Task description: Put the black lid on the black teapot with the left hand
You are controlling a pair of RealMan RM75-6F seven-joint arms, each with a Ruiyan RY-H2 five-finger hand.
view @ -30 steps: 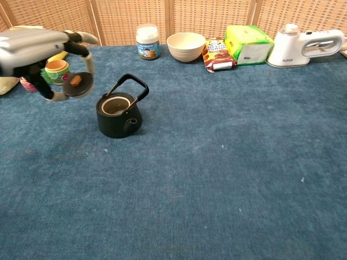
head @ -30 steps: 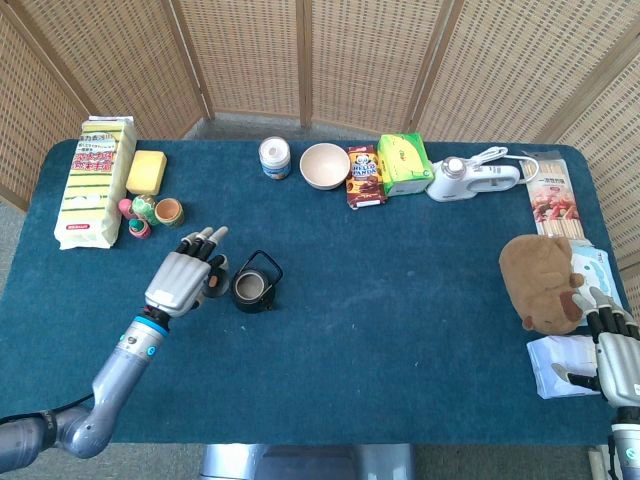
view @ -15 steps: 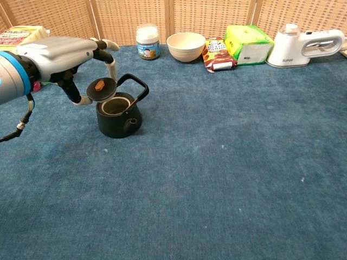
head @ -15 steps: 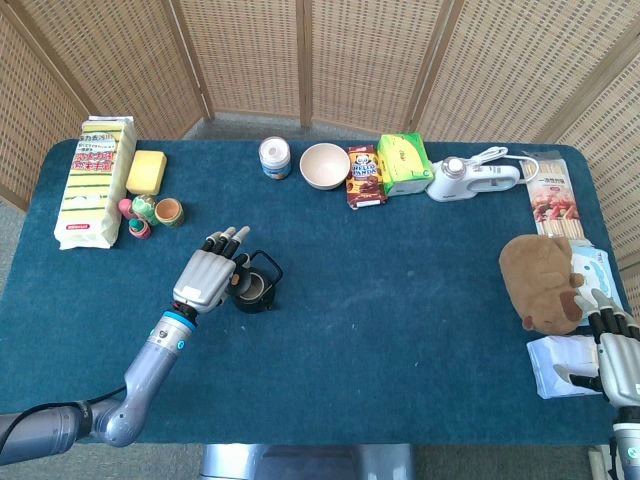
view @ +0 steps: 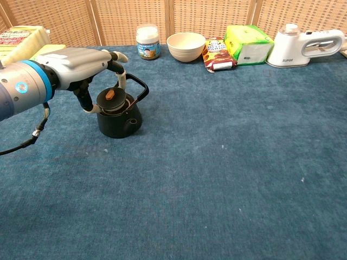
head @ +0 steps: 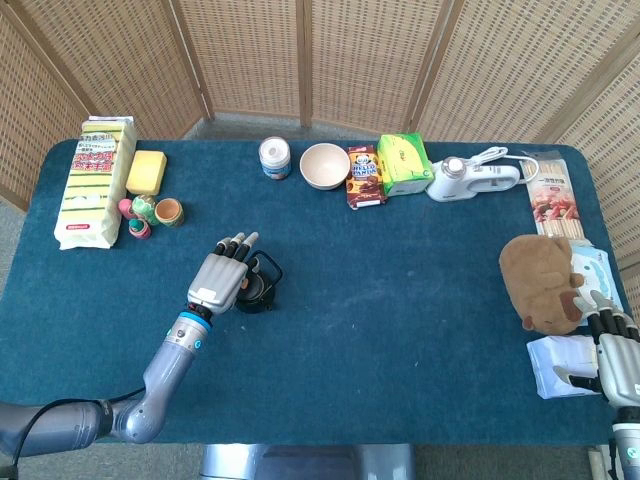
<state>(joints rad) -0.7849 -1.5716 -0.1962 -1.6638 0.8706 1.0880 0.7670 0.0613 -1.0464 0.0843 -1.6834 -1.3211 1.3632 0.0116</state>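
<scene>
The black teapot (view: 118, 118) stands on the blue cloth at the left, its handle (view: 139, 86) raised and tilted back right. My left hand (view: 81, 62) hovers right over it, pinching the black lid (view: 110, 99) with an orange knob between thumb and a finger. The lid lies tilted just above the pot's opening, at or close to the rim. From the head view the left hand (head: 223, 279) covers only the teapot's left edge. My right hand (head: 612, 350) hovers at the table's far right edge, fingers apart, holding nothing.
Behind the pot stand small painted cups (head: 152, 212), a yellow sponge (head: 147, 171) and a sponge pack (head: 93, 182). A jar (view: 147, 42), bowl (view: 186, 46), snack boxes (view: 247, 44) and a white steam iron line the back. A plush bear (head: 541, 281) sits near the right hand.
My left hand carried the lid rightwards from beside the teapot to directly over its opening and lowered it toward the rim. The right hand stayed still.
</scene>
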